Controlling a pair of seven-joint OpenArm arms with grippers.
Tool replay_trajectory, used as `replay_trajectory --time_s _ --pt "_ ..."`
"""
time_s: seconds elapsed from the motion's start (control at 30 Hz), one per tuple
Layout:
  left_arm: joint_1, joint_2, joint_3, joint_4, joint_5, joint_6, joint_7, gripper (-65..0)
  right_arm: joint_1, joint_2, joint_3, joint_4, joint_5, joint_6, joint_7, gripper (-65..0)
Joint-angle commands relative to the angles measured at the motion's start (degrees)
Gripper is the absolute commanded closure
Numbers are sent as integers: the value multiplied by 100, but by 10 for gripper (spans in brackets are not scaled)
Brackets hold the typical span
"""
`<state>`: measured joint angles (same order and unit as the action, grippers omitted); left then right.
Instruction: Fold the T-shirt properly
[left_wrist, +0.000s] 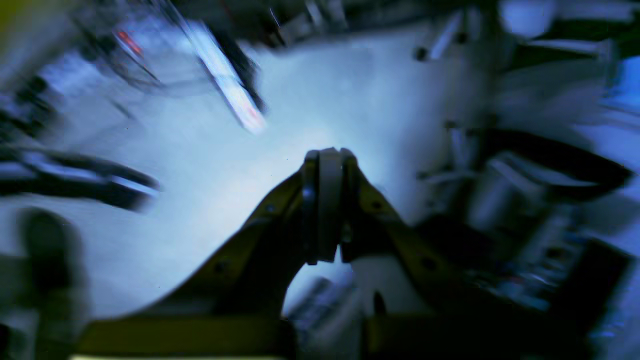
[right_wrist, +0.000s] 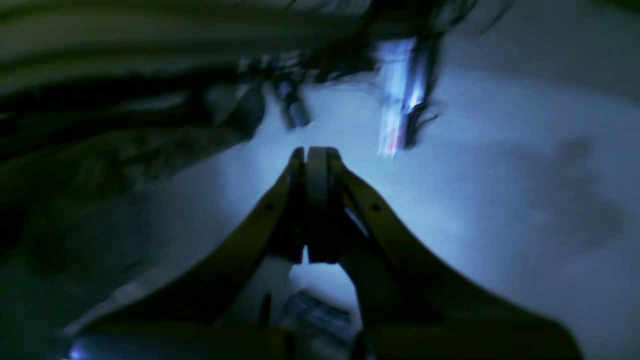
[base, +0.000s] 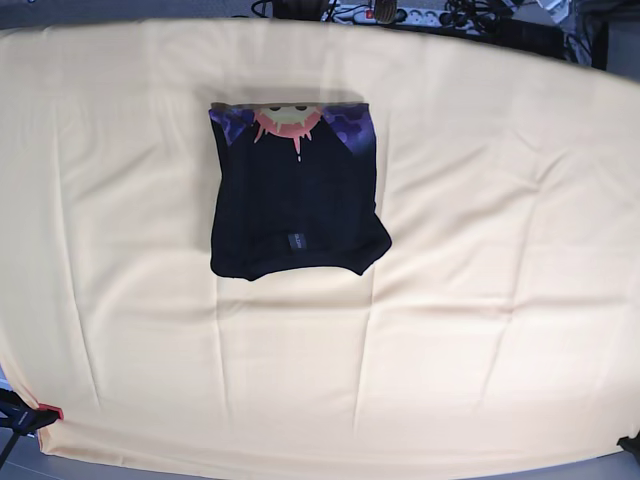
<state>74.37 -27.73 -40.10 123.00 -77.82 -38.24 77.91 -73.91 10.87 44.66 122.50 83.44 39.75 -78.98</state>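
Note:
The black T-shirt (base: 295, 200) lies folded into a compact rectangle on the cream cloth-covered table (base: 480, 300), left of centre toward the far edge. A strip of purple and orange-pink print shows along its far edge, and a small square label (base: 294, 241) sits near its near edge. Neither arm appears in the base view. In the left wrist view my left gripper (left_wrist: 327, 155) is shut with nothing between its fingers, raised above a pale floor. In the right wrist view my right gripper (right_wrist: 314, 152) is likewise shut and empty. Both wrist views are blurred and do not show the T-shirt.
Cables and a power strip (base: 385, 12) lie beyond the table's far edge. A red clamp (base: 45, 410) holds the cloth at the near left corner. The wrist views show dark blurred equipment around a pale floor.

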Motion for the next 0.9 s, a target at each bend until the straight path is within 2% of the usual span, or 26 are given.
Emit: replay_trajectory --time_s 0.0,0.03,0.13,0.23,0.3,0.43,0.53,0.63,0.67,0.73,0.8,0.87 --pt "63 -33 190 -179 74 -37 -177 0 -109 31 -238 -168 156 25 162 0" --pt "57 -22 470 -466 306 -37 -437 0 -109 63 -540 -442 72 25 413 0" --pt "-363 -22 1381 -1458 1272 -31 -1226 0 155 284 -1416 -1414 -1294 25 1429 0" --pt "-1150 -17 2229 -2669 2085 59 -1875 0 879 579 -2199 -2592 -2516 25 2411 0" --pt "-1768 9 2708 -3558 2564 146 -2500 0 1467 723 -2658 -3464 -3178 25 3021 0" --pt "-3136 181 3458 -5407 3652 181 -4063 0 2621 844 -3421 -5198 -4507 25 4450 0" --pt "-4092 442 3901 -6780 4531 203 -5429 0 3366 901 -3842 -6439 -5591 25 5840 0" --pt "-4848 811 4354 -8065 5737 494 -6900 0 3995 863 -4157 -7521 -6492 25 7055 0" --pt "-5049 938 4531 -8437 6181 667 -7313 0 4183 841 -4275 -7809 -6760 -109 7289 0" --pt "-5344 1178 4951 -9040 6883 1193 -8181 0 4489 750 -4498 -8207 -7195 -782 7479 0" --pt "-5499 1408 5375 -9429 7027 1871 -8706 0 4680 614 -4688 -8397 -7346 -1534 7493 0" --pt "-5528 1655 5700 -9556 6913 2271 -8776 0 4747 490 -4819 -8421 -7337 -2092 7493 0"
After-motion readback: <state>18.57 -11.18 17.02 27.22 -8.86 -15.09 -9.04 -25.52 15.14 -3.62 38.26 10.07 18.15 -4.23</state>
